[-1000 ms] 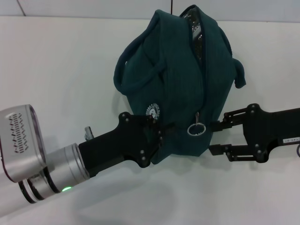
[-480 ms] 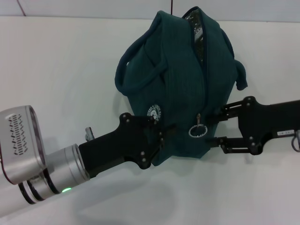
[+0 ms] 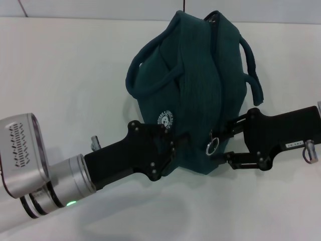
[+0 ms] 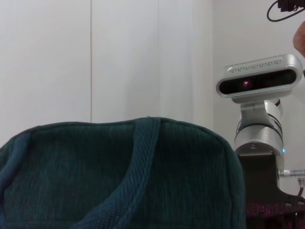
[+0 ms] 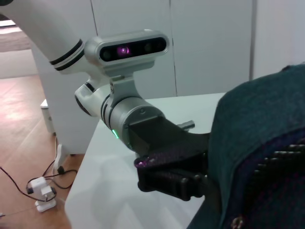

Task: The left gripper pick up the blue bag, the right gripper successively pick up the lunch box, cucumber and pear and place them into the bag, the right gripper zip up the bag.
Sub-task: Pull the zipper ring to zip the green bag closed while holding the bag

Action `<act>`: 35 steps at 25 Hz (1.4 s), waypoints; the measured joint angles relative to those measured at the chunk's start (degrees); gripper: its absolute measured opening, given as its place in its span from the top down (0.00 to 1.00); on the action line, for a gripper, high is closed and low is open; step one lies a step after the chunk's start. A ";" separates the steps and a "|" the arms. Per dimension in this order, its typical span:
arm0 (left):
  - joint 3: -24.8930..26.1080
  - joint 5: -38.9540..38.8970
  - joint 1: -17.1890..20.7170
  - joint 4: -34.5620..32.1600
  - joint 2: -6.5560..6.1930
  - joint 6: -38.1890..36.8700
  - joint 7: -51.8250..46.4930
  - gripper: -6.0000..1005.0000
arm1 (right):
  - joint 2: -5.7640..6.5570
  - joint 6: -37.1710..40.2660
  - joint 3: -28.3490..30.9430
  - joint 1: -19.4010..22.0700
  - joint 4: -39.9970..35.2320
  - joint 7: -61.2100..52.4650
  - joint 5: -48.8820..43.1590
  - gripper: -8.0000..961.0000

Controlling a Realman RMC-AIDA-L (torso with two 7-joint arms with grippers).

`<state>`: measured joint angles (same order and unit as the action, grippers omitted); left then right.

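Observation:
The blue bag [image 3: 195, 90] hangs over the white table, its lower left side pinched in my left gripper [image 3: 170, 143]. My right gripper [image 3: 220, 144] comes in from the right at the bag's lower edge, its two fingers spread above and below the ring pull [image 3: 212, 146]. The zip runs up the middle of the bag, with only a sliver of lining showing at the top. The bag's fabric [image 4: 119, 191] fills the lower part of the left wrist view. In the right wrist view the bag [image 5: 257, 138] is beside the left gripper [image 5: 176, 174]. Lunch box, cucumber and pear are out of view.
The white table [image 3: 75, 75] lies under and around the bag. Two cord handles [image 3: 145, 70] loop out on either side of the bag. The right arm's wrist camera [image 4: 259, 81] shows behind the bag, and the left arm's wrist camera [image 5: 128, 47] shows in the right wrist view.
My right gripper has moved left toward the ring pull. The bag has swung and tilted, and the foil-lined gap at its top has narrowed. The left gripper has stayed in place.

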<state>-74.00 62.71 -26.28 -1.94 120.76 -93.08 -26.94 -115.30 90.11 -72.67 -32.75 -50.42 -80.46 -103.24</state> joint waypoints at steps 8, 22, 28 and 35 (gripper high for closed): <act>0.00 -0.34 -0.10 0.00 0.00 0.00 0.04 0.93 | 0.00 -0.10 0.10 0.04 -0.53 0.36 -0.03 0.74; 0.23 -0.40 -0.64 0.00 0.00 0.36 0.05 0.93 | 0.00 0.70 -0.32 -0.08 -0.56 2.13 -0.65 0.86; 0.35 -0.40 -0.79 0.00 0.00 0.36 0.06 0.93 | -0.23 0.11 -1.71 -0.71 -0.24 2.31 -0.62 0.86; 0.21 -0.40 -1.06 0.01 0.00 0.13 0.14 0.93 | -0.66 -0.97 -1.90 -0.40 -0.07 2.33 -0.04 0.86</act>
<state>-73.79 62.31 -27.34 -1.93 120.76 -92.95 -26.81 -115.96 89.15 -74.57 -33.14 -50.49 -78.13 -103.28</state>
